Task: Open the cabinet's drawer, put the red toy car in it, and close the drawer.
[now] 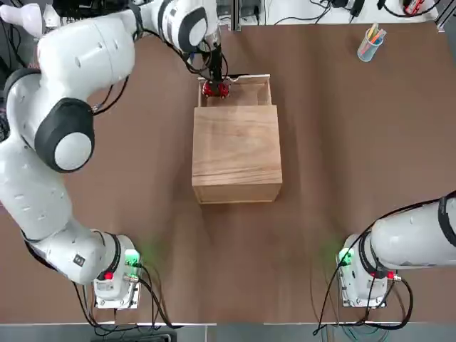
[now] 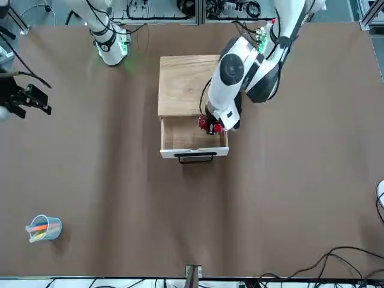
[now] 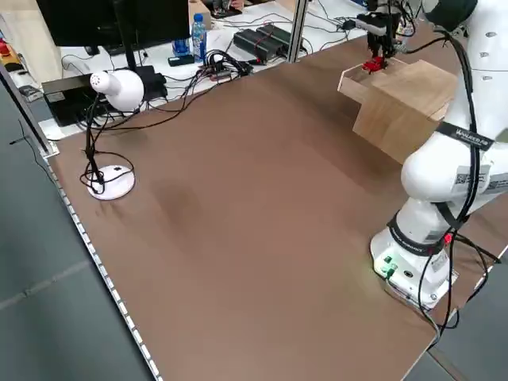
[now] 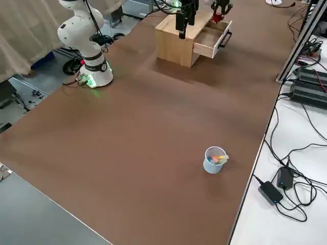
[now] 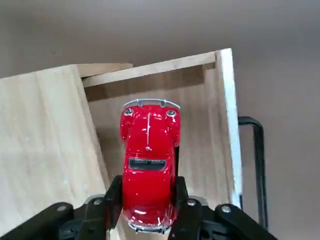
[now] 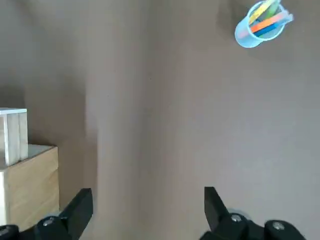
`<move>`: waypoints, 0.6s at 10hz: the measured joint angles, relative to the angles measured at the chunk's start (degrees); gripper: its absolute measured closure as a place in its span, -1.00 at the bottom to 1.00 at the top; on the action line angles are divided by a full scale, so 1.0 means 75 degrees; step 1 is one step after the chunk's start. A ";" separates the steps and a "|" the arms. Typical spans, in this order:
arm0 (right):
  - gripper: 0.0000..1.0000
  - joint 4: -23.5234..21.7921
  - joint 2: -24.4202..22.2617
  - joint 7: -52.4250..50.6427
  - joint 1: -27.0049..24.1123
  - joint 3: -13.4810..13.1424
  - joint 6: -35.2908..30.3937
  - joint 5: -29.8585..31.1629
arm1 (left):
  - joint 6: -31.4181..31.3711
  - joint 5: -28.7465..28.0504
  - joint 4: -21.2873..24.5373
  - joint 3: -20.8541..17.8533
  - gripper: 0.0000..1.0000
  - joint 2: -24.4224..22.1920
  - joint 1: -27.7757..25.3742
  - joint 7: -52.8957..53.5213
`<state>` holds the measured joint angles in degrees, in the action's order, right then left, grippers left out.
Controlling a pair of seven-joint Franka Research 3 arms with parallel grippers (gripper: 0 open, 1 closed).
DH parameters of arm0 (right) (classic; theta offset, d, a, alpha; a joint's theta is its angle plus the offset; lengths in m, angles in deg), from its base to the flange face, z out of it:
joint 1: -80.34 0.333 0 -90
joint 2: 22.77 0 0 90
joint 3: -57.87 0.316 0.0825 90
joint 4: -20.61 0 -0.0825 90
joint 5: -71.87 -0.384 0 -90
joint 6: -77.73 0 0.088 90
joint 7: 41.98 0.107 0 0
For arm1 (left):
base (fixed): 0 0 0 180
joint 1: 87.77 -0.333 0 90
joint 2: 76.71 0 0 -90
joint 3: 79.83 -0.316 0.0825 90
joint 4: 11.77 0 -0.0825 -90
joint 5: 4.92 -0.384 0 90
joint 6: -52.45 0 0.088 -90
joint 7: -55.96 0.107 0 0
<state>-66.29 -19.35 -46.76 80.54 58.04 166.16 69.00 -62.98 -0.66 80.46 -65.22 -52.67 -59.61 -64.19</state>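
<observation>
My left end effector [image 5: 148,186] grips the red toy car [image 5: 149,134] above the open drawer [image 2: 194,152], on the cabinet's [image 1: 237,146] 12 o'clock side. I judge this the placing step: lower, release, lift clear before closing. My right end effector [image 6: 149,197] is moving, open, on the 3 o'clock side.

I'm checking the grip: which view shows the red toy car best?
The left wrist view: the car fills its middle, clamped between the left gripper's fingers over the open drawer. Top, front and both side views show only a small red patch; the right wrist view, none.
</observation>
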 joint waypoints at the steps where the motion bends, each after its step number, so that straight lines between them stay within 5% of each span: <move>1: -0.97 -0.0006 0.0204 0.0001 0.0191 0.0008 0.0014 -0.0004 | -0.0001 -0.0016 -0.0171 -0.0001 0.10 0.0233 0.0013 -0.0001; 6: -0.97 -0.0008 0.1403 0.0409 0.1217 0.0043 0.0550 -0.0882 | -0.0026 -0.0055 -0.0592 -0.0002 0.10 0.0927 0.0242 -0.0161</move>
<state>-66.35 -8.83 -43.70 89.67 58.36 170.29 62.39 -63.18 -1.07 76.02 -65.24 -45.72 -57.80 -65.39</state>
